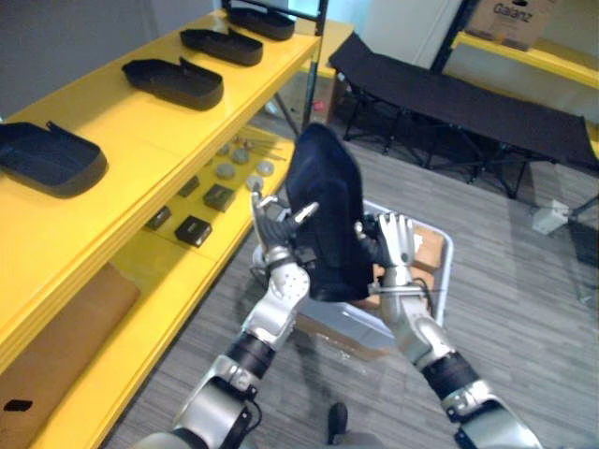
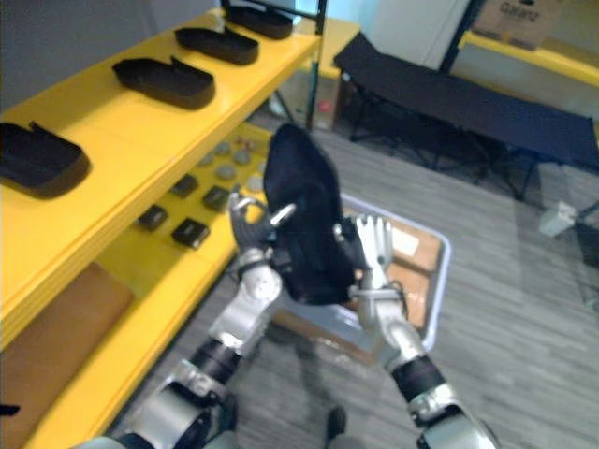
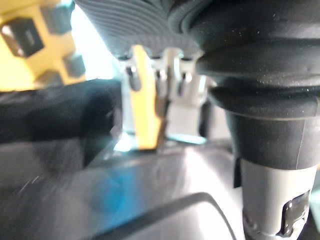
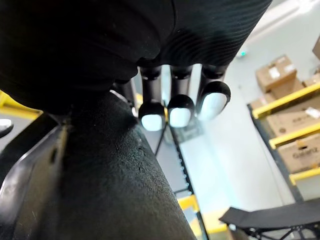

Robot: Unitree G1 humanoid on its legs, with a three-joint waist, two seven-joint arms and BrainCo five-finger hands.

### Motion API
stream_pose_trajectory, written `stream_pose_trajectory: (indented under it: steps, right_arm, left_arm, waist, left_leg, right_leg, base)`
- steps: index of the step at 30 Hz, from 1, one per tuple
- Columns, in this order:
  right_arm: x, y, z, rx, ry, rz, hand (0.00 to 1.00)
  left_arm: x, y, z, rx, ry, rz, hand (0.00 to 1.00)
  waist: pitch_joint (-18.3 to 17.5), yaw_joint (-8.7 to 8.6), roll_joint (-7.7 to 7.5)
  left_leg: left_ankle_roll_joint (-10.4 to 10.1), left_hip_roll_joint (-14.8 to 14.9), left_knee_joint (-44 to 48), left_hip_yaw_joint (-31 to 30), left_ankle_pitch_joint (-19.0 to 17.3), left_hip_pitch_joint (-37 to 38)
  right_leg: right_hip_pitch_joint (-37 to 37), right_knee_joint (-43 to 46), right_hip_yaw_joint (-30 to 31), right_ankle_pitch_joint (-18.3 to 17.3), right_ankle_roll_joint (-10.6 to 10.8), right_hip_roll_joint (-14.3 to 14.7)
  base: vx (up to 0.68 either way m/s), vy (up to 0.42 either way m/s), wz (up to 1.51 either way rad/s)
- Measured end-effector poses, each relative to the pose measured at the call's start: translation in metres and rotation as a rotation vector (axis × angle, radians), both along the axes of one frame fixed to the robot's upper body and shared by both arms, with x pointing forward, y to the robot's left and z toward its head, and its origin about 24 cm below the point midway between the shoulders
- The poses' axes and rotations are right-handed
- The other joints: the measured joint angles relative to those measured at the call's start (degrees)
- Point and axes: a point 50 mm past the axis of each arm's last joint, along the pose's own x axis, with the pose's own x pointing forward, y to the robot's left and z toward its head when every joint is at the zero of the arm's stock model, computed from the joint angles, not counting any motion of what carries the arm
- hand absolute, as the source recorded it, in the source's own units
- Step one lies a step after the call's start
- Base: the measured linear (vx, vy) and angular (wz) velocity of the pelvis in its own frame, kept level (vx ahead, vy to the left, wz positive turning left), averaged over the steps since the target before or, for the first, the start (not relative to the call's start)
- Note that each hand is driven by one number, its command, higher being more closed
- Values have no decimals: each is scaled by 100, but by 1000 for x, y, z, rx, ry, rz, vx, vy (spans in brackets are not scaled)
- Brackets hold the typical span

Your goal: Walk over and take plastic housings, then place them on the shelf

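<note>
a black housing [image 1: 323,220] stands upright in mid-air, held in the robot's right hand with the left hand [image 1: 274,238] beside it, just above a pale bin [image 1: 348,323] on the floor [image 1: 524,309]. only the left hand is released: the fingers [image 4: 179,110] of the right lie straight along the housing's side, and those of the left point up with the thumb against its other face, so the part is carried by the right hand's grip.

the pick looks done and the placing is not. four shelved housings [image 1: 173,82] already lie in a row along the top level of the yellow shelf [image 1: 187,131], to the robot's left, with bare yellow between them and room at the near end. what is left, by this reading, is to turn left, carry the part across and set it down in a gap.

the lower level holds small black parts [image 1: 193,230] and grey discs [image 1: 226,171], well below the target. the bin sits right under the arms and close to the shelf's edge. a black cot [image 1: 468,103] and a box [image 1: 510,21] stand well off to the right, out of the way. a one-handed hold could let the tall part slip.
</note>
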Motion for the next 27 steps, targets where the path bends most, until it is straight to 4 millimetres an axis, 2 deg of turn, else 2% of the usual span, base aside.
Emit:
stream_pose_trajectory:
  steps: [5,11,14,18,23,27]
  right_arm:
    - [-1,8,-1,13,-14,45,100]
    - [-3,14,-1,5,-26,78,100]
    - [-6,15,-5,3,-18,87,100]
    - [-8,13,-8,7,0,88,100]
    - [-7,1,-7,21,72,56,100]
    - [-6,-2,-13,19,154,62,100]
  left_arm:
    - [-2,22,-4,259,5,183,0]
    - [-6,36,-4,380,1,277,0]
    - [-10,40,-6,368,-2,271,0]
    - [-11,47,-14,143,21,121,0]
    - [-11,63,-29,-327,43,-149,0]
    - [-9,66,-30,-595,-3,-299,0]
  waist:
    - [-9,-46,-13]
    - [-15,-55,-22]
    - [-47,-49,-68]
    - [-84,-47,-123]
    - [-84,-44,-122]
    - [-88,-39,-115]
  left_leg:
    - [-2,3,0,21,-1,36]
    - [-34,13,-1,15,-46,87]
    - [-36,16,-2,9,-54,86]
    - [-35,10,-1,8,-62,83]
    - [-39,-3,-1,-9,-84,79]
    - [-34,-9,0,-21,-92,75]
  right_leg:
    - [18,0,18,3,-4,5]
    - [89,-29,20,-21,-6,2]
    - [92,-32,18,-30,-14,3]
    - [94,-34,17,-33,-14,-1]
    - [105,-38,-4,-25,8,-4]
    - [116,-43,-21,-26,3,-5]
  base:
    - [0,0,0]
    - [-20,-4,0]
    - [0,0,0]
    - [0,0,0]
    - [0,0,0]
    - [0,0,0]
